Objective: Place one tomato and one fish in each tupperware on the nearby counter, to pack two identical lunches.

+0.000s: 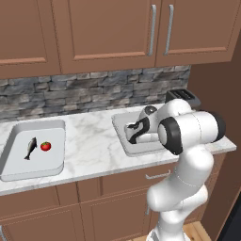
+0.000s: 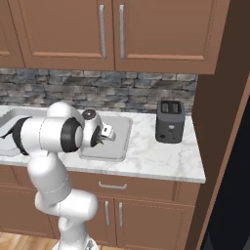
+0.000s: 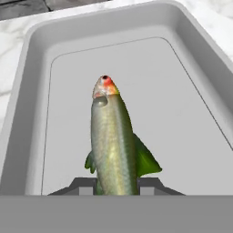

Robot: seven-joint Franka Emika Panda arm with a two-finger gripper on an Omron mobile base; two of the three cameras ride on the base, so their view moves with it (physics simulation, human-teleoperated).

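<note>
A: Two trays sit on the marble table [image 1: 94, 141]. How do they stand?

B: Left tupperware [image 1: 14, 162] holds a dark grey fish [image 1: 30, 148] and a red tomato [image 1: 45, 146], lying just beside each other on its floor, the tomato to the fish's right in the left base view.

A: And the right tupperware [image 3: 27, 113]?

B: The white arm reaches over it. Seen from the hand view, the end effector [image 3: 116, 187] is clamped on the yellowish green fish [image 3: 113, 145], one dark fingertip [image 3: 82, 186] on each side of its tail end. The fish points away from the hand, its red-orange snout out over the tray's bare grey floor.

A: Is the fish touching the tray?

B: I cannot tell; it lies over the middle of the floor, within the raised rim.

A: Anything else on the table?

B: A dark toaster [image 2: 170, 121] stands to the right of that tray, near the stone backsplash, well apart from the arm.
</note>
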